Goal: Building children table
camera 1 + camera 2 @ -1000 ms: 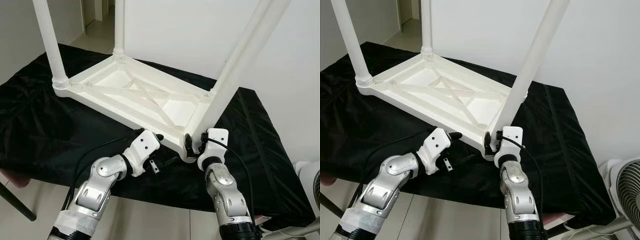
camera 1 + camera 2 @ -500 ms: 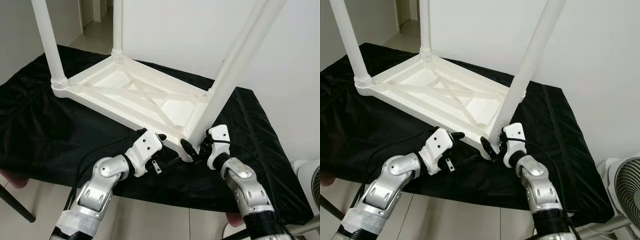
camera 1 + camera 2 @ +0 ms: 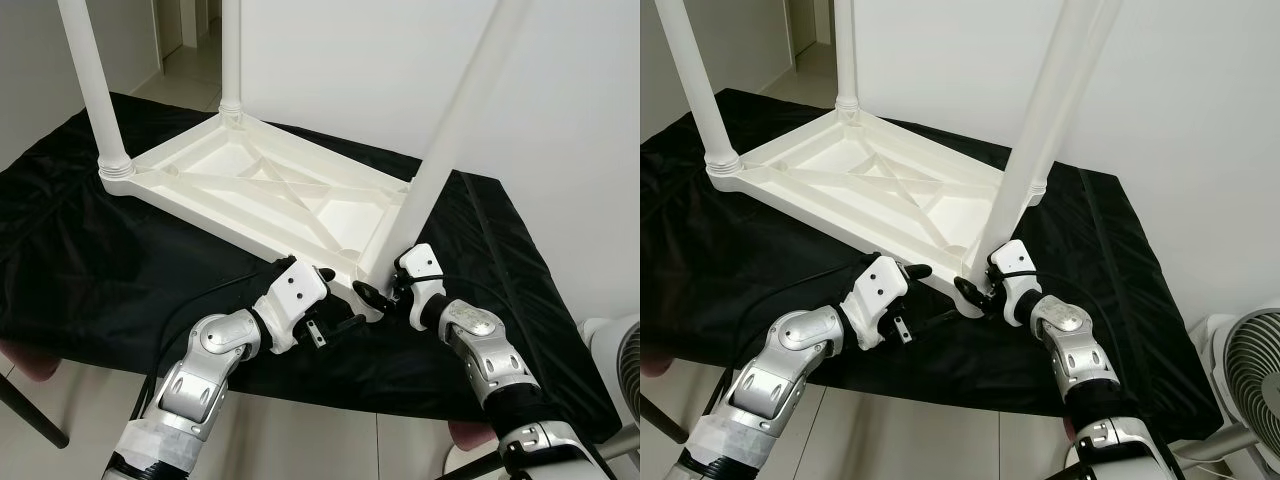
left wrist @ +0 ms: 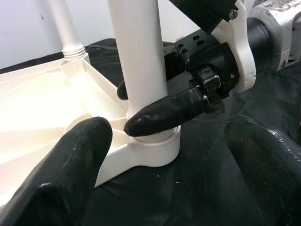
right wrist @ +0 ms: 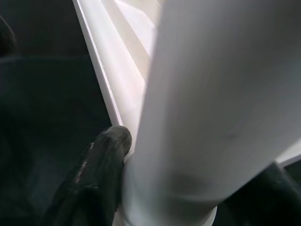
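**Right pincer grips the near leg at its socket**

The white table [image 3: 270, 195] lies upside down on the worktop [image 3: 90, 260], which is draped in a black cloth, and its legs point up. All the action is at the near corner. The right pincer [image 3: 985, 288] comes in from the right and clamps the near leg [image 3: 440, 150] right at its base, just above the ribbed socket [image 4: 150, 148]. From the left wrist you can see one black fingertip [image 4: 155, 115] pressed across the front of the leg, with the other curling round behind it. The right wrist view says the same: a finger [image 5: 99, 165] tight against the white tube. That leg leans a little, tilted away to the right as it rises.

The left pincer [image 3: 335, 310] sits just beside the same corner, low over the cloth. Its fingers [image 4: 70, 165] are spread wide and hold nothing, aimed at the socket with the edge of the table between them.

Two more legs [image 3: 95, 90] stand upright at the far corners. A fan [image 3: 1245, 395] shows at the lower right, off the worktop.
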Motion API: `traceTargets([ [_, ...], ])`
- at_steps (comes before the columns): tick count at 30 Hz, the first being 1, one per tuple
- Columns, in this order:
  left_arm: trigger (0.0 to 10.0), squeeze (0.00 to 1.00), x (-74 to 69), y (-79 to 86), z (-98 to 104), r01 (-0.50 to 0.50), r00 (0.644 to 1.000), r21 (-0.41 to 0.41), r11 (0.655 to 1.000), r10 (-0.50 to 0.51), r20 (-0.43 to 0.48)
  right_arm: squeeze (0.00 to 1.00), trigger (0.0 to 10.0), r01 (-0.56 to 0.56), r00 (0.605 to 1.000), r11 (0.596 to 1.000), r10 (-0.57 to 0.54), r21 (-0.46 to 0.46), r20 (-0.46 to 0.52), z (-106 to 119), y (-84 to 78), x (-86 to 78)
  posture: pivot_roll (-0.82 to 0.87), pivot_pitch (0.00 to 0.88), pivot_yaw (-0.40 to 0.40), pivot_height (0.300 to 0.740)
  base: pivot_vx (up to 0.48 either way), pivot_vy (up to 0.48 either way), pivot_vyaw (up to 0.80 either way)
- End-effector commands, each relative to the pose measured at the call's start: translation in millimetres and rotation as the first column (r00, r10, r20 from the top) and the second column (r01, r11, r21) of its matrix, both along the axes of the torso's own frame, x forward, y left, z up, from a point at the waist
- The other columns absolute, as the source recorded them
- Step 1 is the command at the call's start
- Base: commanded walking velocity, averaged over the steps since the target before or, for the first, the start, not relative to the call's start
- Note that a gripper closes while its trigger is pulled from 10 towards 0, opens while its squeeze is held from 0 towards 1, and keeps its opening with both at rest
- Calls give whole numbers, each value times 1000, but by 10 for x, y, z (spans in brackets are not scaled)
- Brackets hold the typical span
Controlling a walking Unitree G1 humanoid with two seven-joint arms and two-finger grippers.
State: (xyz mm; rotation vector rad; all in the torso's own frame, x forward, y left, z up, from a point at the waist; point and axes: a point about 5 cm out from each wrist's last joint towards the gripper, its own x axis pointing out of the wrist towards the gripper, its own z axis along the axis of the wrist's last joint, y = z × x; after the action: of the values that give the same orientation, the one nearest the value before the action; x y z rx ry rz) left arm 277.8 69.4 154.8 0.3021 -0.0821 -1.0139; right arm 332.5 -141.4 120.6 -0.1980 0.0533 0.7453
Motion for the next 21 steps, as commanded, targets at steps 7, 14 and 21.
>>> traceTargets([
  [7, 10000, 0, 0, -54, 54, -19, 1000, -11, 1000, 19, 19, 0, 0, -22, 999, 1000, 23, 17, -31, -99, 3, -46, 22, 0, -135, 740, 0, 0, 0],
  [14, 10000, 0, -3, -55, 50, -18, 1000, -14, 1000, 18, 10, 0, 10000, 57, 998, 993, -53, 103, -35, -102, 18, -97, 12, 0, -132, 740, 0, 0, 0],
  [21, 10000, 0, -17, -66, 39, -14, 1000, -19, 1000, 14, 3, 0, 10000, 218, 976, 966, -218, 136, -10, -19, 58, -136, 3, 0, -135, 740, 0, 0, 0],
])
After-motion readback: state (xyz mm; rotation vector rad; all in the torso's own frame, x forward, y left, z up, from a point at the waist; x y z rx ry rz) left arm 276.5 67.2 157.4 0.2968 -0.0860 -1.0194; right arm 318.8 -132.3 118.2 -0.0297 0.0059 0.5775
